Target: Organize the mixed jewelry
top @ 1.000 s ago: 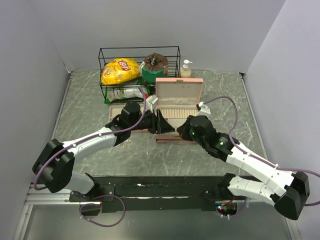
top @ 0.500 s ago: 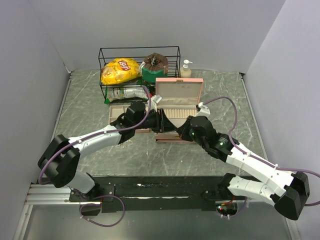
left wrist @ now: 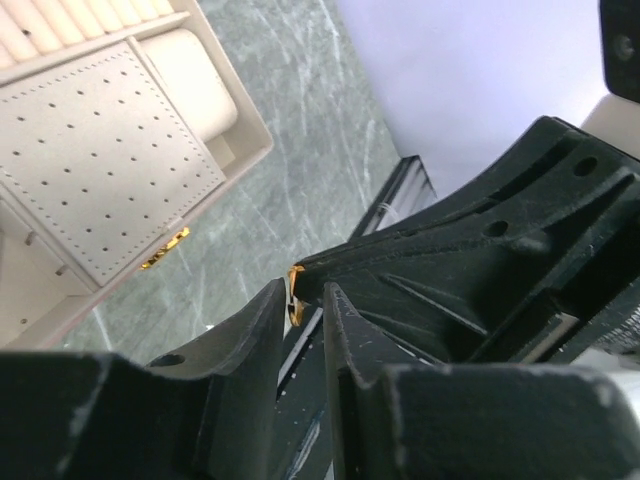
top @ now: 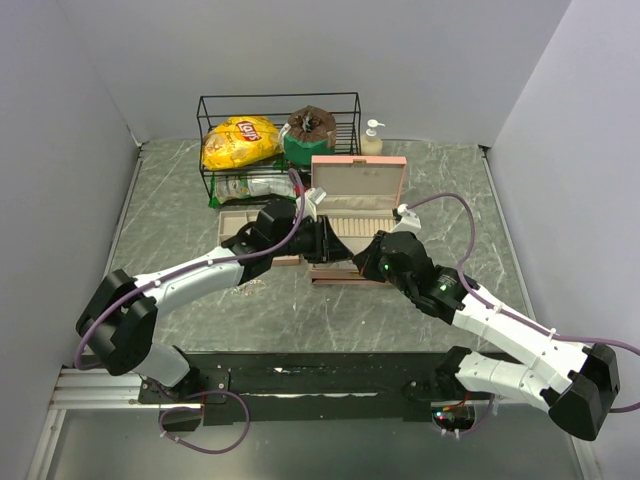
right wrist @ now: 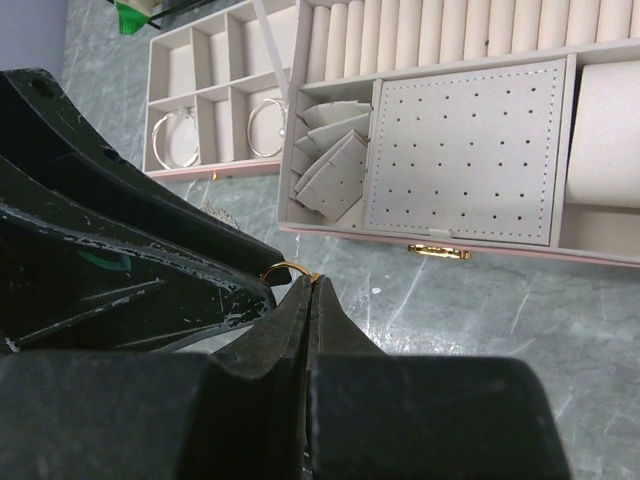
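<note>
Now pinched above the table: one gold hoop between two grippers

Held by its wire in the fully closed tips of the right gripper [right wrist: 312, 284]: a small gold hoop [right wrist: 286, 264], up off the green marbled table [right wrist: 500, 325], just in front of the pink box [right wrist: 520, 247]. Shown in the right wrist view as an open ring rising from those tips, with both black fingers of the left gripper [right wrist: 200, 290] reaching it from the left. Shown edge-on in the left wrist view [left wrist: 293, 297], lodged in the slim gap of the left gripper [left wrist: 305, 300] against one finger. Jaws there narrowly apart, and no telling whether they press the wire. Hidden in the top view, where the two grippers meet.

Caught by the right wrist camera alone: two silver hoops [right wrist: 175, 140], lying flat in separate compartments of the beige tray [right wrist: 213, 92] left of the box. Caught by both wrist cameras: the gold clasp [right wrist: 440, 252] on the box's front.

Both arms stretched forward and angled inward, the left gripper [top: 338, 250] from the left and the right gripper [top: 362, 265] from the right, tips together before the open box.

Readable only on the yellow crisp bag [top: 240, 140] in the wire basket [top: 280, 100] at the back — "Lay's". Just right of the basket, a pump bottle [top: 372, 138].
</note>
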`<action>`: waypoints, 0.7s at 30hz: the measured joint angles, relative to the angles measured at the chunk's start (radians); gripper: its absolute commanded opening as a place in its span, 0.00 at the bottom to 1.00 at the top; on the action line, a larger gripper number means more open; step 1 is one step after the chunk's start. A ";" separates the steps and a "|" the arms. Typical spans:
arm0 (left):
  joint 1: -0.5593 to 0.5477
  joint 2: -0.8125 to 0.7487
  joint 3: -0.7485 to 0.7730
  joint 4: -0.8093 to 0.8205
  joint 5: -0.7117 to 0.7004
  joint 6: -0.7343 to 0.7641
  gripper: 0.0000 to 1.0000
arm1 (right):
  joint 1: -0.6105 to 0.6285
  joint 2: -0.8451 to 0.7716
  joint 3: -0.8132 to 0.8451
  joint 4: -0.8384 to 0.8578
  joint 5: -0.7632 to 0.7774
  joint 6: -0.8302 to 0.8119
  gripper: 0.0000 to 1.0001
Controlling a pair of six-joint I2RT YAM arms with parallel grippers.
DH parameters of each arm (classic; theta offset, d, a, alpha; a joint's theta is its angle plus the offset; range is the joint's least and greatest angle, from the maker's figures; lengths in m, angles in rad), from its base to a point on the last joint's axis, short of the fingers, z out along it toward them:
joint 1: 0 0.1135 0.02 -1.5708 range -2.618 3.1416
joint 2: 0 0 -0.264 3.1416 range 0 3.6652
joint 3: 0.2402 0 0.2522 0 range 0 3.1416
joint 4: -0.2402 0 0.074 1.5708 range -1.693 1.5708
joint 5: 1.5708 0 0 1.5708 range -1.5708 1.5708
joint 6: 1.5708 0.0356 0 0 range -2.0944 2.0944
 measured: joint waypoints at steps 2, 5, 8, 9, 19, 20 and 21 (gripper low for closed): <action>-0.005 0.000 0.012 -0.025 -0.014 0.011 0.28 | 0.000 0.000 0.000 0.001 0.000 0.000 0.01; -0.013 0.000 0.030 -0.061 -0.040 0.027 0.28 | 0.000 0.000 0.000 0.002 0.000 0.000 0.01; -0.020 0.000 0.046 -0.097 -0.063 0.042 0.27 | 0.000 0.000 0.000 0.002 0.001 0.000 0.01; -0.021 0.000 0.048 -0.104 -0.070 0.046 0.27 | 0.000 0.000 0.000 0.002 0.001 0.000 0.01; -0.030 0.000 0.088 -0.172 -0.115 0.083 0.24 | 0.000 0.000 0.000 0.003 0.007 0.000 0.01; -0.030 0.000 0.090 -0.173 -0.116 0.085 0.22 | 0.000 0.000 0.000 0.003 0.007 0.000 0.01; -0.030 0.000 0.090 -0.174 -0.117 0.087 0.21 | 0.000 0.000 0.000 0.003 0.007 0.000 0.01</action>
